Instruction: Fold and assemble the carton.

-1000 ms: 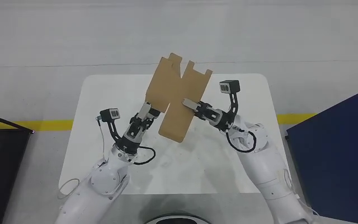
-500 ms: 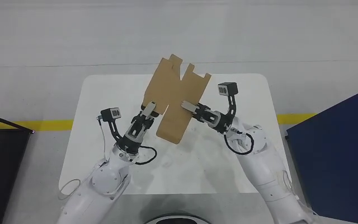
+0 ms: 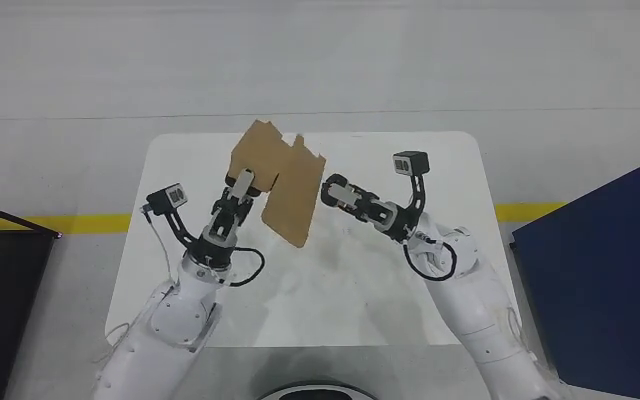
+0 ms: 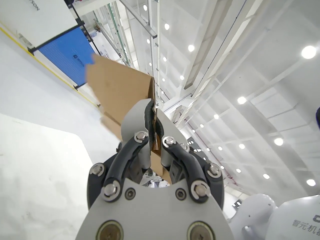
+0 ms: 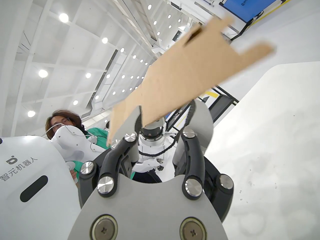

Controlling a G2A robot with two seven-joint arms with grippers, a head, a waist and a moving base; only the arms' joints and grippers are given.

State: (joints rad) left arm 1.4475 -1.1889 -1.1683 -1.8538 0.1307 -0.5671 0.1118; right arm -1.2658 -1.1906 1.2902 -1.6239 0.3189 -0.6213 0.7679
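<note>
My left claw [image 3: 243, 184]: clamped on the carton [image 3: 280, 180] edge.
My right claw [image 3: 329, 187]: spread wide, just beside the carton.
Carton: flattened, aloft over the worktop [image 3: 400, 290] far edge.
Progress: early; I judge all folds remain.

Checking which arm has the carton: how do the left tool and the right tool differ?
The left tool is shut on the carton; the right tool is open, gripping nothing. The left tool is at the carton's left edge, the right tool near its opposite edge. Both point upward above the table.
</note>
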